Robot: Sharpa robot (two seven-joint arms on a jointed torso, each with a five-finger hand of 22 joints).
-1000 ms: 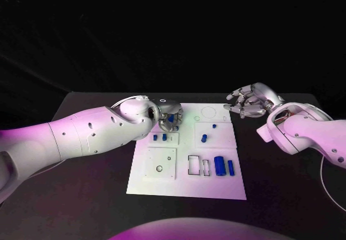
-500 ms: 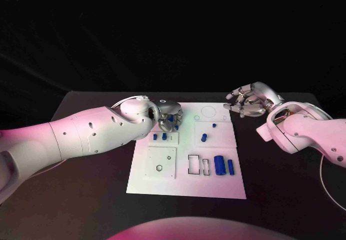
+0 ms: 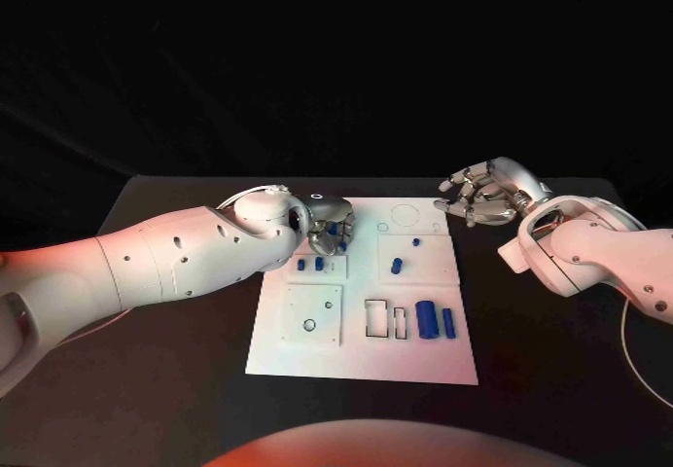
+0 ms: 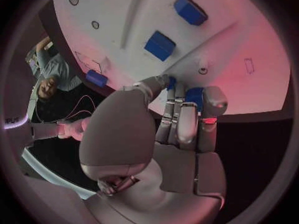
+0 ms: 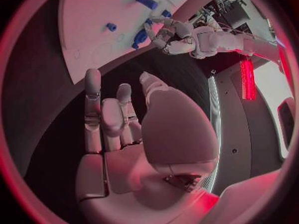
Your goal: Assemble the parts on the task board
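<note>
Premises: a robotics laboratory or test cell. Evidence: a black bench (image 3: pixel 183 389) set against a black backdrop, with coloured light cast over the scene. A white task board (image 3: pixel 362 360) carrying small blue parts (image 3: pixel 426 320) lies at the bench's middle, with two white robot arms over it. The right wrist view records racks of equipment (image 5: pixel 233 10) and a red-lit panel (image 5: pixel 248 77) beyond the bench.

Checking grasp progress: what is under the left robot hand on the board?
Under the left robot hand a blue part shows between its fingers, over the task board. Whether it is gripped is hidden.
</note>
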